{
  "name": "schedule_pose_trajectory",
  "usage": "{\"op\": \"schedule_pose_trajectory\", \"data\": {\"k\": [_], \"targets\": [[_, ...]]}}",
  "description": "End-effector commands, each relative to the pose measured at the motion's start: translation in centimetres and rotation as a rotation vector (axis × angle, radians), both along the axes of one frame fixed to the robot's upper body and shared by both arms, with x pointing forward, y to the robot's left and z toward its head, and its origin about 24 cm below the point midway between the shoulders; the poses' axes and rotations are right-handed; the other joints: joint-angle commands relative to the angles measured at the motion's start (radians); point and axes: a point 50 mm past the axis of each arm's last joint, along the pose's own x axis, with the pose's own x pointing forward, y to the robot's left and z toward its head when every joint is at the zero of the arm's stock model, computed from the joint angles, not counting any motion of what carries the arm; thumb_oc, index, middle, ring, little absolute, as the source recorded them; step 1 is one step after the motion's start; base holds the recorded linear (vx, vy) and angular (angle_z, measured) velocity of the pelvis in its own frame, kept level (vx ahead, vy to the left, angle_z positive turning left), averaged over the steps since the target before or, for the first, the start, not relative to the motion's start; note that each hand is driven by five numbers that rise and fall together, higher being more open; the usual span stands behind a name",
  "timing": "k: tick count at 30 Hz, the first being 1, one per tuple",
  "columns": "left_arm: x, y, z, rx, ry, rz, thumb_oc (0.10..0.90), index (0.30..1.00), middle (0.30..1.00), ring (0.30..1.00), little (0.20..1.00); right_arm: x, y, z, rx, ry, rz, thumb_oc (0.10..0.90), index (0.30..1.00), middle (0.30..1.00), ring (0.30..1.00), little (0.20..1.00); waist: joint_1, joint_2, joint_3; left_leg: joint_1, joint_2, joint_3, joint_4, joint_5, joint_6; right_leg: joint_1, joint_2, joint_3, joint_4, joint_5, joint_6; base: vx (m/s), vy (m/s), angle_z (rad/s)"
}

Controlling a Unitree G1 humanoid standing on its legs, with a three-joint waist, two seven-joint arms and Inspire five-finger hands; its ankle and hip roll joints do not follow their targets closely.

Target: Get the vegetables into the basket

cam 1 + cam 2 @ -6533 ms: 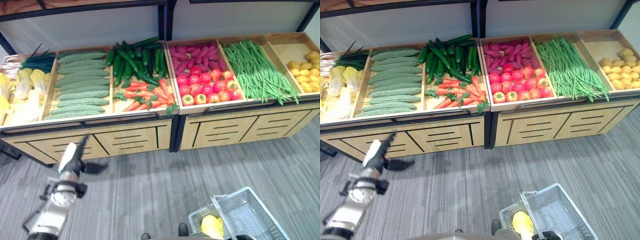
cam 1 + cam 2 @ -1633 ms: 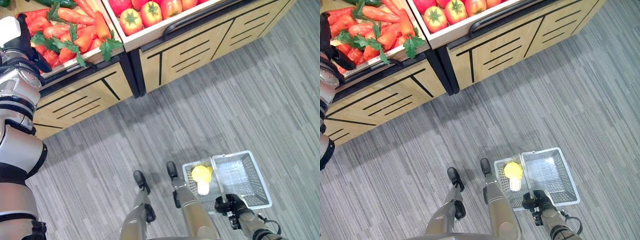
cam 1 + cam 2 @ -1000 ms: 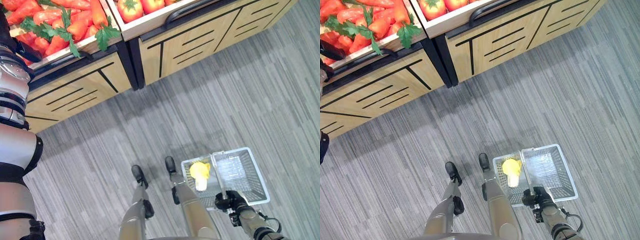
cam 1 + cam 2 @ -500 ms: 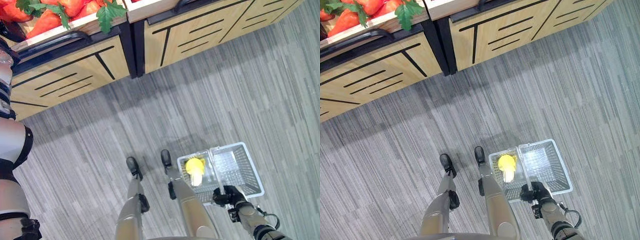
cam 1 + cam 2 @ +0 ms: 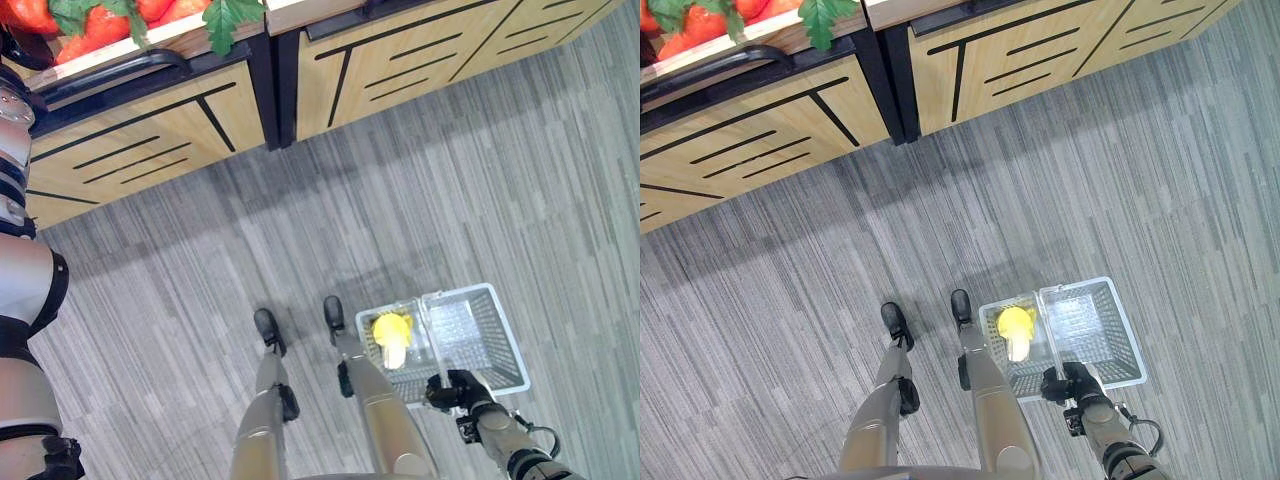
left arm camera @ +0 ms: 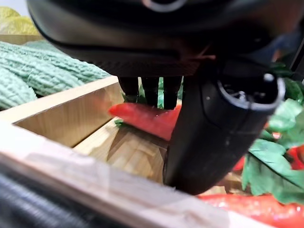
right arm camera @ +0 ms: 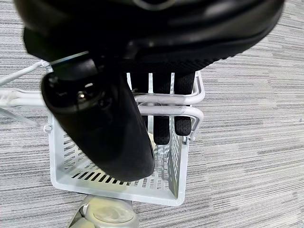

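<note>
Orange carrots [image 5: 95, 22] with green tops lie in a crate of the wooden stand [image 5: 400, 60] at the upper left. My left hand [image 6: 156, 33] hangs in that crate. Its straight fingers [image 6: 152, 90] come down just behind one carrot [image 6: 147, 118], and the thumb [image 6: 213, 137] stands in front of it. That carrot rests on the crate floor. Low on the right, my right hand [image 5: 455, 390] is curled round the white handle [image 7: 161, 111] of the plastic basket [image 5: 500, 350]. A yellow leafy vegetable [image 5: 390, 330] lies in the basket's left half.
Bumpy green gourds [image 6: 38, 71] fill the crate beside the carrots, behind a wooden divider [image 6: 61, 114]. A black rail [image 5: 110, 75] runs along the stand's front edge. Grey striped floor [image 5: 400, 220] stretches between the stand and the basket.
The camera has tilted down, so the stand has slid up in the picture. My left hand has gone from before the stand into the carrot crate. My right hand keeps hold of the basket.
</note>
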Motion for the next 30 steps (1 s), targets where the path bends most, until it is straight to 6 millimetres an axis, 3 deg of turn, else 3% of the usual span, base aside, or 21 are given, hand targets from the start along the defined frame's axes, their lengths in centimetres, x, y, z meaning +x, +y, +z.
{"op": "schedule_pose_trajectory", "data": {"k": [1,15,18,23,28,30], "targets": [[-0.5,1.1,-0.3,0.001,0.061,0.059,0.4,0.3,0.3,0.3,0.3,-4.4,-2.0,-1.2,-0.048,0.15,-0.038,0.4,0.3,0.3,0.3,0.3,-0.01,-0.034,0.03,0.067,-0.042,-0.004,0.003,-0.152,-0.018,0.105,-0.024,-0.015,-0.257,0.133,0.105,0.0,0.0,0.0],[0.0,-0.3,0.4,0.037,0.006,0.029,0.4,0.3,0.3,0.3,0.3,-4.8,-1.6,-1.5,-0.048,0.168,-0.026,0.4,0.3,0.3,0.3,0.3,-0.006,-0.042,0.021,0.089,-0.038,-0.005,0.003,-0.144,-0.021,0.121,-0.019,-0.015,-0.257,0.133,0.098,-0.01,-0.027,-0.01],[0.0,-0.3,0.4,0.03,-0.015,0.02,0.4,0.3,0.3,0.3,0.3,-5.2,-1.8,-1.6,-0.057,0.183,-0.02,0.4,0.3,0.3,0.3,0.3,0.0,-0.042,0.018,0.137,-0.036,-0.009,0.003,-0.153,-0.024,0.17,-0.015,-0.017,-0.257,0.121,0.098,-0.01,-0.068,-0.01],[0.6,-1.1,-0.1,0.028,-0.034,-0.045,0.4,0.3,0.3,0.3,0.3,-6.7,-2.2,-1.9,-0.07,0.234,-0.014,0.4,0.3,0.3,0.3,0.3,0.017,-0.046,-0.017,0.316,-0.034,-0.003,0.003,-0.181,-0.039,0.35,-0.008,-0.026,-0.257,0.084,0.091,-0.01,-0.081,0.02],[1.4,-2.1,-2.0,0.005,-0.021,-0.136,0.4,0.3,0.3,0.3,0.3,-8.0,-2.5,-2.1,-0.078,0.278,-0.015,0.4,0.3,0.3,0.3,0.3,0.03,-0.044,-0.053,0.449,-0.029,0.006,0.003,-0.201,-0.046,0.483,-0.004,-0.029,-0.257,0.048,0.087,-0.01,-0.059,-0.02],[1.8,-2.6,-3.7,-0.024,-0.003,-0.2,0.4,0.3,0.3,0.3,0.3,-9.1,-2.8,-2.3,-0.077,0.315,-0.047,0.4,0.3,0.3,0.3,0.3,0.037,-0.036,-0.083,0.515,-0.03,0.009,0.003,-0.209,-0.046,0.547,-0.006,-0.032,-0.257,0.024,0.084,-0.01,-0.014,-0.02]]}}
